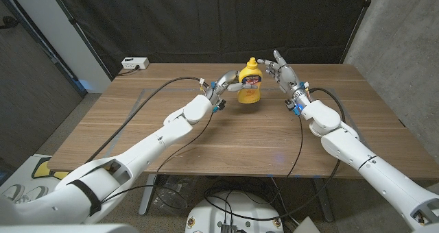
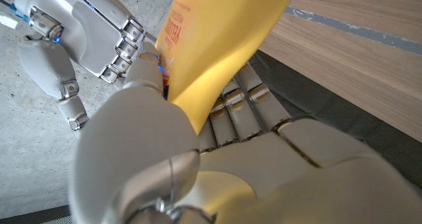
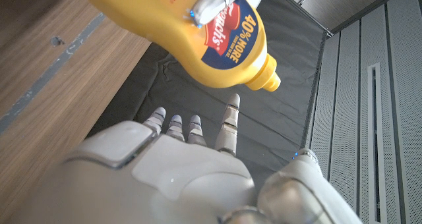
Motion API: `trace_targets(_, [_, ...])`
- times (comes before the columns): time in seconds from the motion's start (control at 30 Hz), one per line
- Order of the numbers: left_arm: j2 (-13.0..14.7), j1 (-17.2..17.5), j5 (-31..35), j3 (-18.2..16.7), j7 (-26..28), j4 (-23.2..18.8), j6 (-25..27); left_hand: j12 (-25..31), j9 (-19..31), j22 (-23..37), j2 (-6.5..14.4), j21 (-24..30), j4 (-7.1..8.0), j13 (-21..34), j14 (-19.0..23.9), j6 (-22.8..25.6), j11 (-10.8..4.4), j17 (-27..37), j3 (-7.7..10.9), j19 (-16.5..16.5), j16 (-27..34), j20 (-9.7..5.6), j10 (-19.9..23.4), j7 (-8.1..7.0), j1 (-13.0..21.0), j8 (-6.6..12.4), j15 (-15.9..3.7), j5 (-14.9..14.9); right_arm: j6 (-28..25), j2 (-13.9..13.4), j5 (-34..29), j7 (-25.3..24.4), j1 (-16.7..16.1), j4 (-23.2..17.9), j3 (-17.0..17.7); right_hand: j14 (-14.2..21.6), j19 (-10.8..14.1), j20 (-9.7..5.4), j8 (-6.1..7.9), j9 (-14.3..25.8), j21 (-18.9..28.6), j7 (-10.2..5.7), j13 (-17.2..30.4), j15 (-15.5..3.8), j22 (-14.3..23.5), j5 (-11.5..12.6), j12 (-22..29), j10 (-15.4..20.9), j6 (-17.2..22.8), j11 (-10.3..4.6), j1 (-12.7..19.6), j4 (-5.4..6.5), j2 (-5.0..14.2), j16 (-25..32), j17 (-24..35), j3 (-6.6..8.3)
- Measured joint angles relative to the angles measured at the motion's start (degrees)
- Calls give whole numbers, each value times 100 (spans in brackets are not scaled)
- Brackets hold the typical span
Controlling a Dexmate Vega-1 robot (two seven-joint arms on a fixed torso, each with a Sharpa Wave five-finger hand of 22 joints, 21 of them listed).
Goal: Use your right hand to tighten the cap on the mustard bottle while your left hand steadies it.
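Scene: a robot with two white arms works at a brown wooden table, dark curtains behind it.

Bottle: the yellow plastic squeeze mustard bottle with a red label is held upright above the far middle of the table, at about twelve o'clock from the robot.

Cap: the yellow pointed nozzle cap sits on top of the bottle, with nothing touching it.

Left hand: the white left hand comes in at the bottle's nine o'clock side, and its fingers wrap across the label; the left wrist view shows the bottle pressed into its palm. It grips the body.

Right hand: the white right hand stands at the bottle's three o'clock side, near the cap's height but apart from it. The right wrist view shows its fingers extended and spread, with nothing between them, a gap off the cap.

Step in hand: by the look of it, the steadying grip is in place and the right hand is on its approach; the tightening itself has not begun.

Next move: the right hand likely needs to close the gap toward nine o'clock, settle its fingertips around the cap, then twist while the left hand keeps the bottle from turning.

Elsewhere: a white power strip lies at the far left corner, about ten o'clock.
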Motion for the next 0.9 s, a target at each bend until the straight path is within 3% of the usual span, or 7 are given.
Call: trace_targets(0.9, [-274,-247,25,195,-79,487,-113,-73,-3,0,0,-40,-40,-4,-28,39,-11,6,40,-21,-22,-22,12,-22,0,-57,-2,0,-44,-34,159,309,169,115,-74,0,-11,12,45,0,88,7,0,0,-16,44,89,21,218,20,40,0,82,39,-15,1])
